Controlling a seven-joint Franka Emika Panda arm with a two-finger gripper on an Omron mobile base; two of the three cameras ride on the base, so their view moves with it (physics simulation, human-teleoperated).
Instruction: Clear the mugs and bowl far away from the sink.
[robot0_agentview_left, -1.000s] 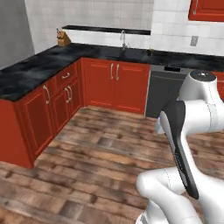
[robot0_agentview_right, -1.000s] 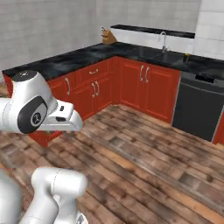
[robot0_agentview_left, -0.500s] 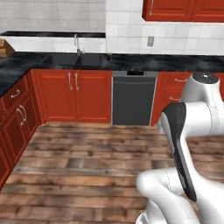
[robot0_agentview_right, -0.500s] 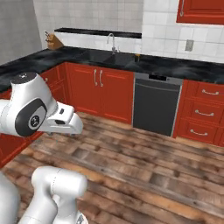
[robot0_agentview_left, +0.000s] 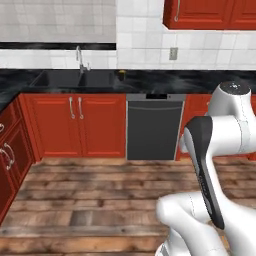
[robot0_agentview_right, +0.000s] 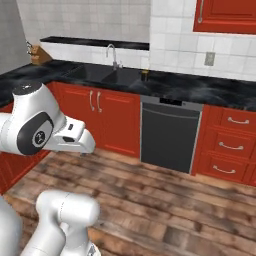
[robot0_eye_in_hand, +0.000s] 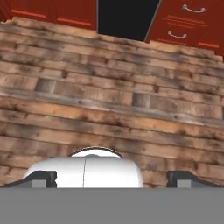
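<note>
The black sink (robot0_agentview_left: 75, 80) (robot0_agentview_right: 107, 74) is set in the dark countertop, under a curved silver faucet (robot0_agentview_left: 80, 59) (robot0_agentview_right: 113, 54). One small dark mug (robot0_agentview_left: 120, 75) (robot0_agentview_right: 145, 75) with a yellow inside stands on the counter just right of the basins. The bowl is out of view. My gripper (robot0_eye_in_hand: 113, 179) is open, its fingertips (robot0_eye_in_hand: 41, 178) spread wide, and it looks down at the wooden floor, far from the counter. Nothing is between the fingers.
A black dishwasher (robot0_agentview_left: 152, 127) (robot0_agentview_right: 170, 136) sits below the counter, right of the sink, between red cabinets (robot0_agentview_left: 75, 122) and drawers (robot0_agentview_right: 227, 147). A knife block (robot0_agentview_right: 36, 54) stands at the far left corner. Wooden floor (robot0_eye_in_hand: 109, 96) lies between me and the cabinets.
The whole picture has shifted: the base has turned, so the corner counter slid off to the left and the sink and dishwasher now face me. The gripper stays open.
</note>
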